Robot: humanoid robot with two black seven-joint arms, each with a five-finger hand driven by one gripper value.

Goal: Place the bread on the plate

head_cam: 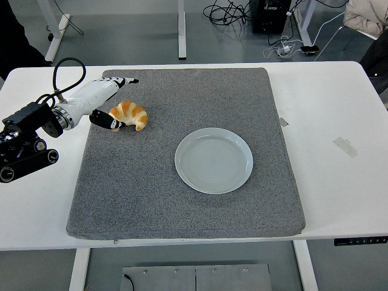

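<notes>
Left hand (pixel 108 103) spread open, straddling croissant (pixel 128 115) just right of it, nothing clamped. Could nudge bread away before closing; plate (pixel 213 160) well off to right.

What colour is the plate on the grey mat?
The plate is pale blue-grey, plain, seen clearly in the head view.

left robot hand (pixel 104 100), fingers spread

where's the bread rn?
Head view: the croissant sits on the grey mat's far-left part, up-left of the empty plate, with the left hand right beside it.
</notes>
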